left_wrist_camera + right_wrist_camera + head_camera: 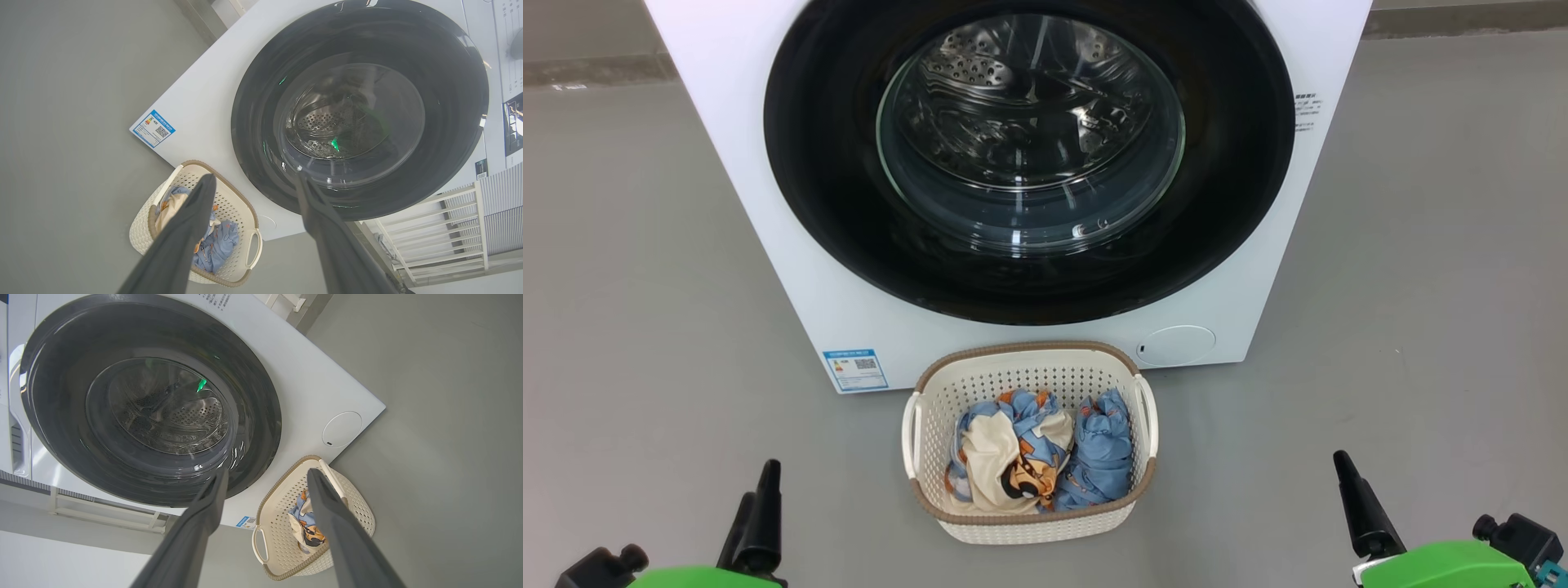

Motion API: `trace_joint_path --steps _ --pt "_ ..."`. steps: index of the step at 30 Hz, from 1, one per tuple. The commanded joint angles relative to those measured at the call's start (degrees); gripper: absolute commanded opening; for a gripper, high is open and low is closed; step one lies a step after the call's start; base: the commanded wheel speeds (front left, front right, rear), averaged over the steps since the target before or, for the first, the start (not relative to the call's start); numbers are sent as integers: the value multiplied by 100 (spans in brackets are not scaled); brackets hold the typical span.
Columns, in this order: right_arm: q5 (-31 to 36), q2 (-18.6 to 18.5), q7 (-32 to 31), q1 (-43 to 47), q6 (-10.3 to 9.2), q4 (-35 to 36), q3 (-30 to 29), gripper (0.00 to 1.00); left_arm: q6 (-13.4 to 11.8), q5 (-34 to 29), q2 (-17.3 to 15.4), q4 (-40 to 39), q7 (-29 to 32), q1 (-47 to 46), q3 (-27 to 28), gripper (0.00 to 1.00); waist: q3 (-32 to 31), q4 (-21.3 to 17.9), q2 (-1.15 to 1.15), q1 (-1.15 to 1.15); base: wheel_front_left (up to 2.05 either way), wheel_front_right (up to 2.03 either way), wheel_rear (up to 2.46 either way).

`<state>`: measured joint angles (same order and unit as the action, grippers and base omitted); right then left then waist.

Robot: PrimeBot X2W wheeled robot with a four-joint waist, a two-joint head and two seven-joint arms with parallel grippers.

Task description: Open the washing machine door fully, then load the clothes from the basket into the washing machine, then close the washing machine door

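Observation:
The white washing machine [760,237] stands before me with its round black washing machine door [1029,155] shut; the steel drum shows through the glass. On the floor in front sits the cream basket [1029,349] holding the clothes [1037,457], crumpled light blue and cream pieces with orange print. My left gripper [757,490] is low at the left and my right gripper [1356,498] low at the right, each well short of the basket. The left gripper [254,177] and the right gripper [267,472] both stand open with nothing between their fingers.
Grey floor spreads out on both sides of the machine and basket. A blue energy sticker [854,369] and a round filter cap [1176,345] mark the machine's lower front. A white slatted rack [441,228] stands beside the machine.

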<state>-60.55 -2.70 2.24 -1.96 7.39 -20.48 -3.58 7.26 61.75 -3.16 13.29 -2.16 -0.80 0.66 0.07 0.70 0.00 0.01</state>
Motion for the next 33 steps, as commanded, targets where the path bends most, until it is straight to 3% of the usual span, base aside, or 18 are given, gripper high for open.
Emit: trace_joint_path --steps 1,33 --pt "186 -62 81 -239 4 118 90 100 12 -187 -134 -197 -85 -34 71 100 -1 3 0 -1 0 0 0" --pt "2229 -61 600 -295 7 92 214 100 17 -2076 -307 -430 -607 49 -85 100 19 25 0 -1 0 0 0"
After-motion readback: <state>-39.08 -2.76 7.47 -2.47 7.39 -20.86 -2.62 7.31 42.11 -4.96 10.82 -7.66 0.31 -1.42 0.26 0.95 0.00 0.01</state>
